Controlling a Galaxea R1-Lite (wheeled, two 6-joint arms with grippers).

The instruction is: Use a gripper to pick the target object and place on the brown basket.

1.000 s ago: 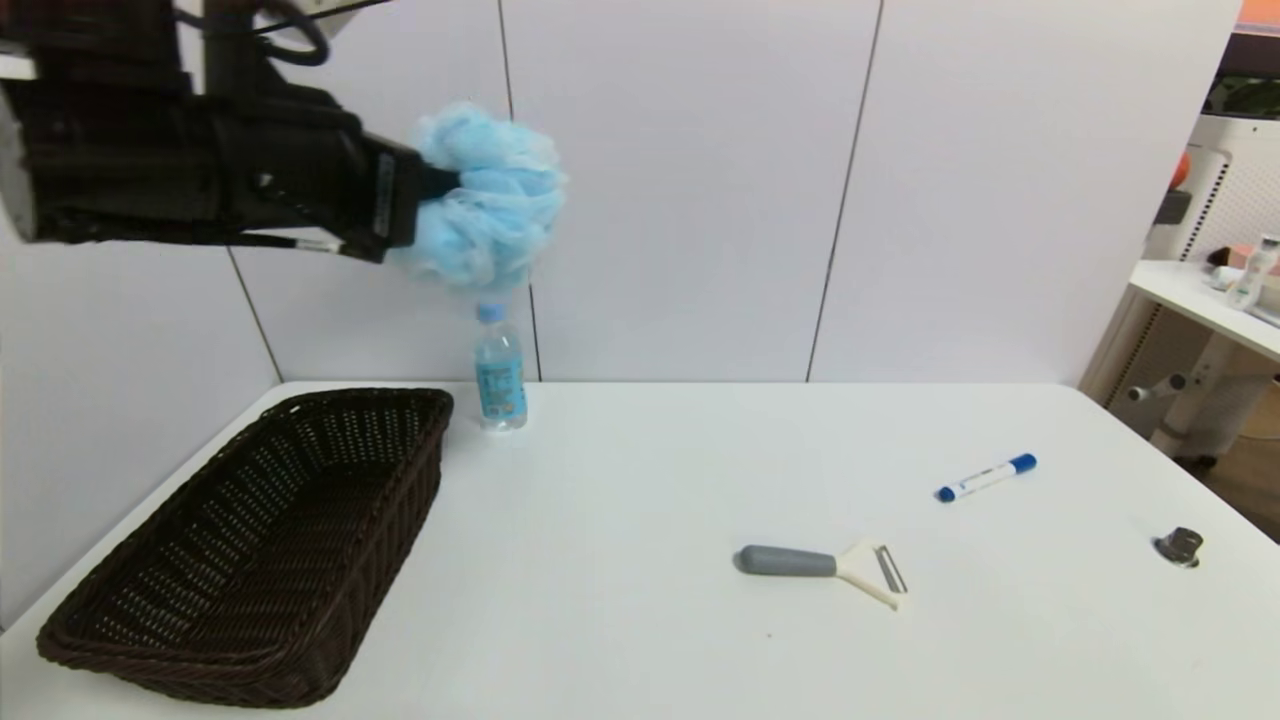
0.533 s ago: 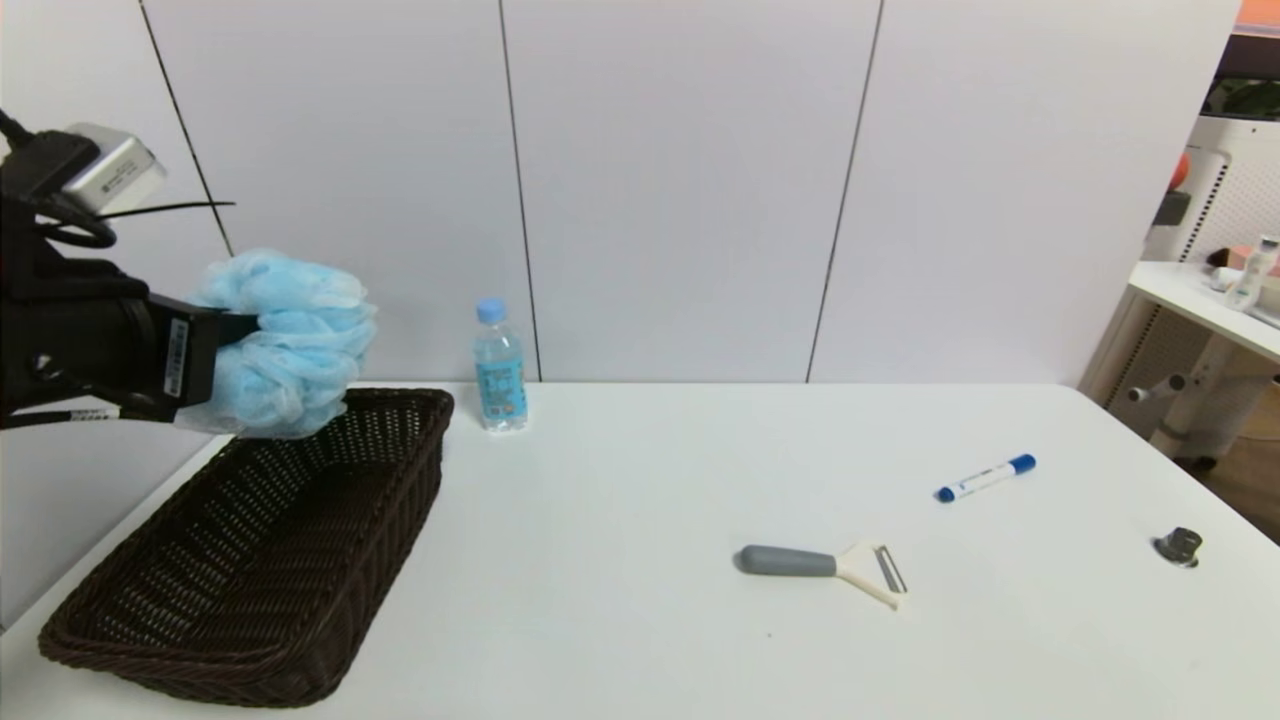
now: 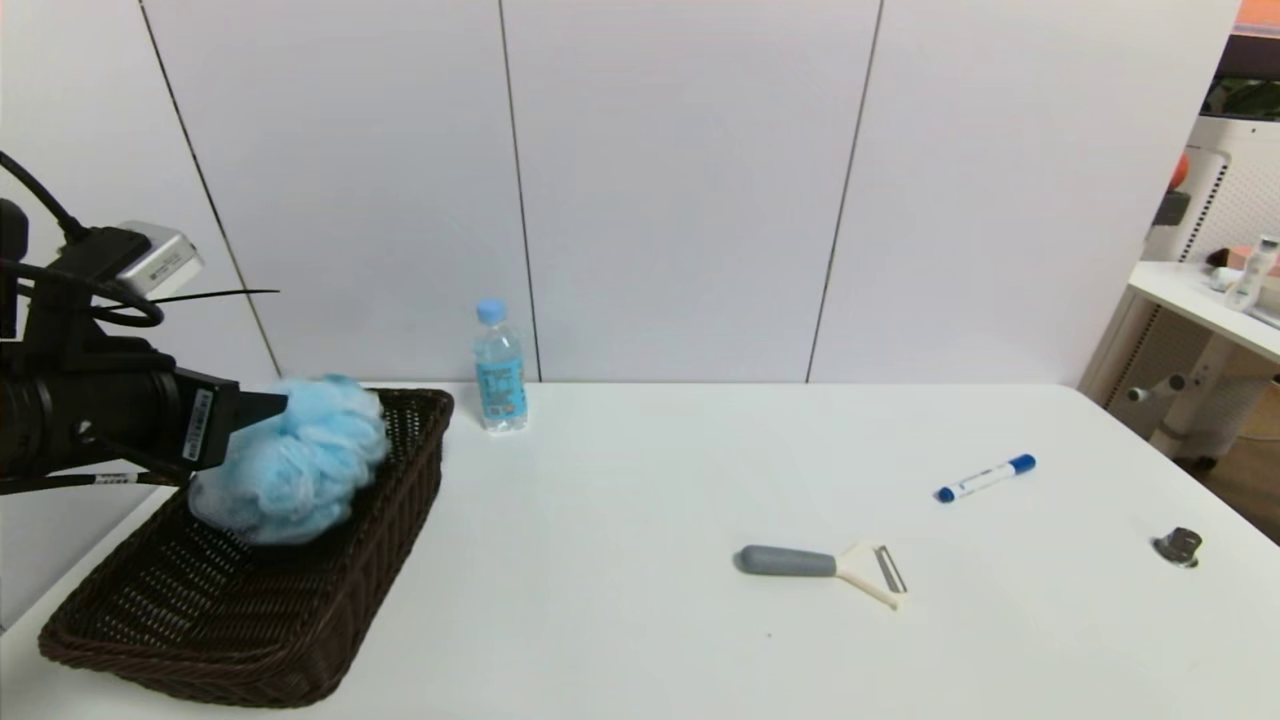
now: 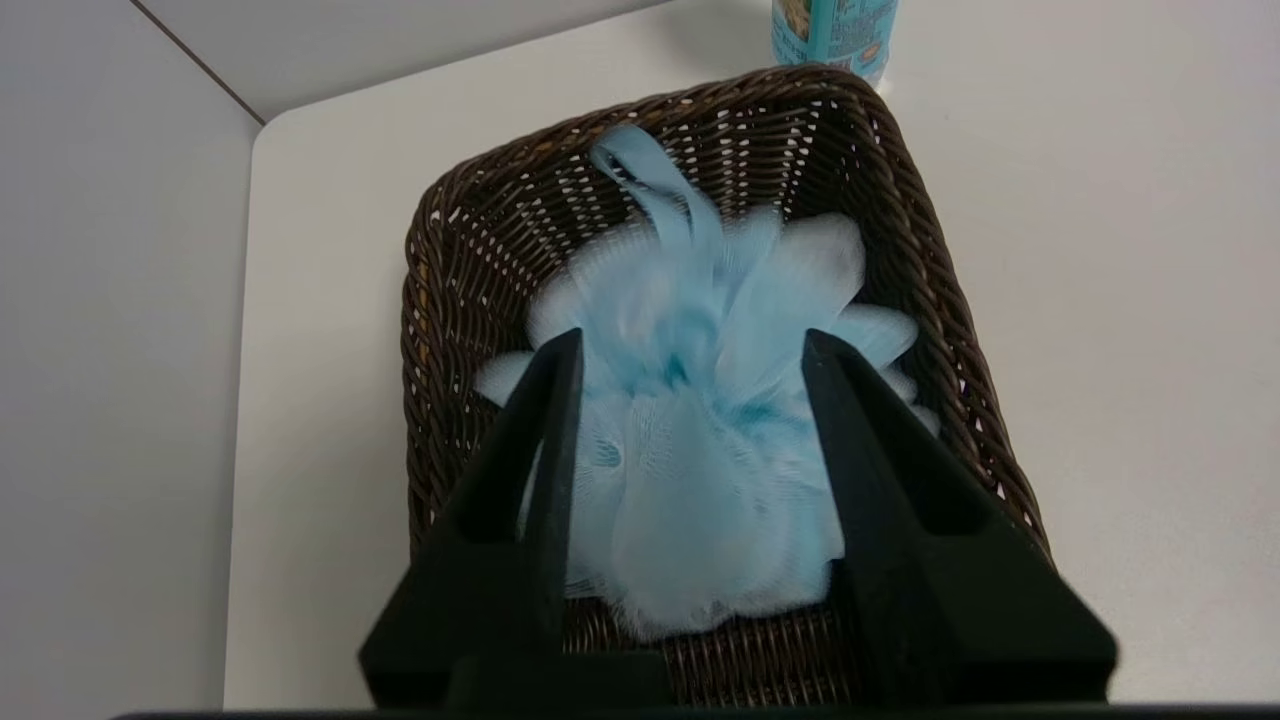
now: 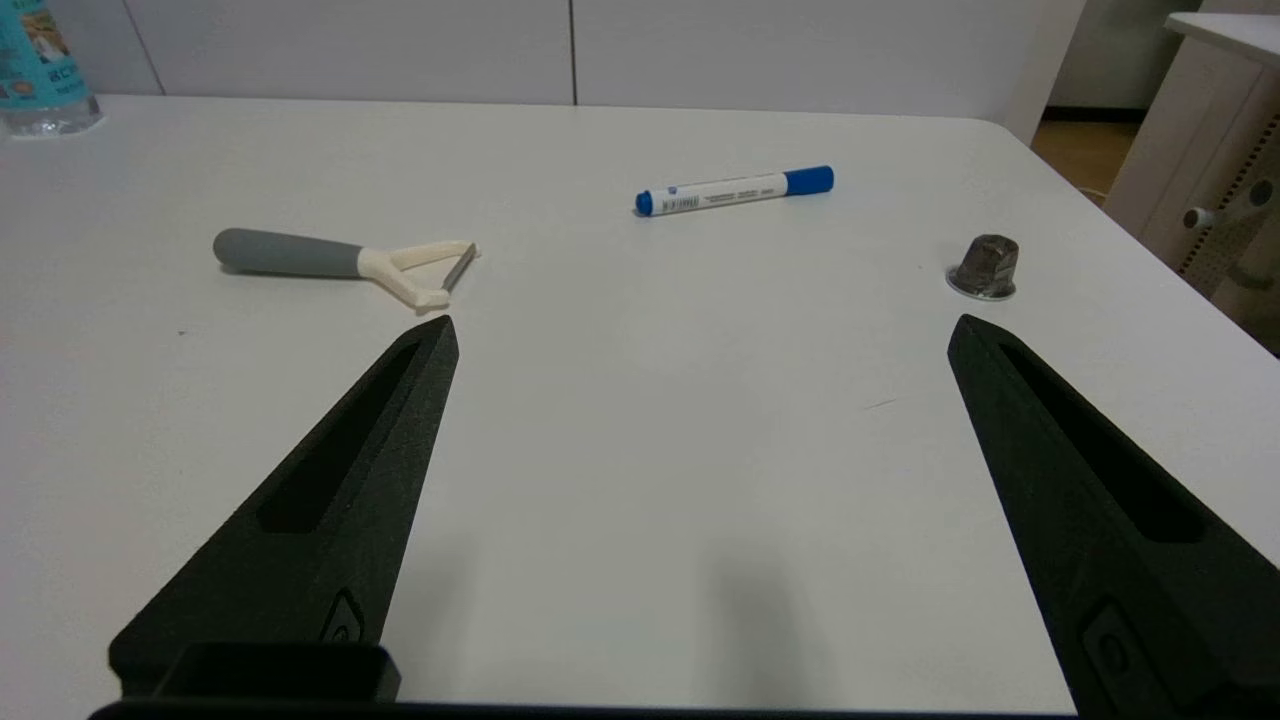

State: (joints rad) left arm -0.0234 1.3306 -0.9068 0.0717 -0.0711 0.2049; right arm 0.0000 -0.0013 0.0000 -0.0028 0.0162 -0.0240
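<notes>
The light blue pouf [image 3: 290, 470] is in the far half of the brown basket [image 3: 250, 640] at the table's left. My left gripper [image 3: 275, 408] hangs just above the pouf's near top, coming in from the left. In the left wrist view the pouf [image 4: 690, 480] is dropping toward the basket floor, its ribbon loop against the basket's far wall [image 4: 470, 200]. The left gripper [image 4: 690, 345] has its jaws apart on either side of the pouf, not squeezing it. My right gripper [image 5: 700, 325] is open and empty over bare table; it is out of the head view.
A clear water bottle [image 3: 499, 370] stands just beyond the basket's far right corner. A grey-handled peeler [image 3: 815, 565], a blue marker [image 3: 986, 478] and a small metal cap [image 3: 1178, 546] lie on the right half. A side table [image 3: 1210, 300] stands at the right.
My left gripper swung left from above the bottle and came down over the basket. The pouf is dropping from the jaws toward the basket floor.
</notes>
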